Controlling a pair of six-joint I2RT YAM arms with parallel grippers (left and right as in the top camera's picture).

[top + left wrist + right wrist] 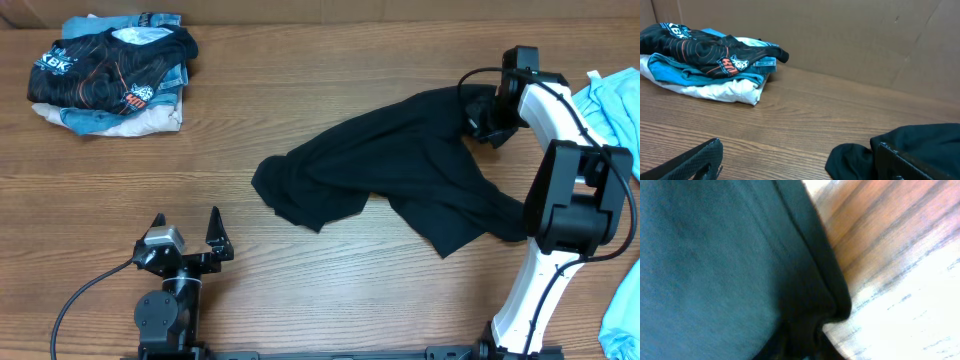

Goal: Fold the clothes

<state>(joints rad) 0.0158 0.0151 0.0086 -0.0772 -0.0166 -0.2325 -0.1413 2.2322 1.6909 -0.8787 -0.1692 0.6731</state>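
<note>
The plain black T-shirt (pixel 400 175) lies crumpled across the middle and right of the table. Its upper right corner is drawn up to my right gripper (pixel 482 118), which is shut on it. In the right wrist view the dark fabric (pixel 730 255) fills most of the frame and bunches at the bottom, hiding the fingers. My left gripper (pixel 190 238) is open and empty near the front left, apart from the shirt. In the left wrist view its fingers (pixel 800 167) stand wide apart, and a fold of the shirt (pixel 852 157) lies ahead to the right.
A pile of other clothes (pixel 110 75), topped by a black shirt with orange-and-white print, sits at the back left; it also shows in the left wrist view (pixel 715 65). Light blue cloth (pixel 612 100) lies at the right edge, and more lies at the front right (pixel 625 320). A cardboard wall (pixel 850 35) stands behind the table.
</note>
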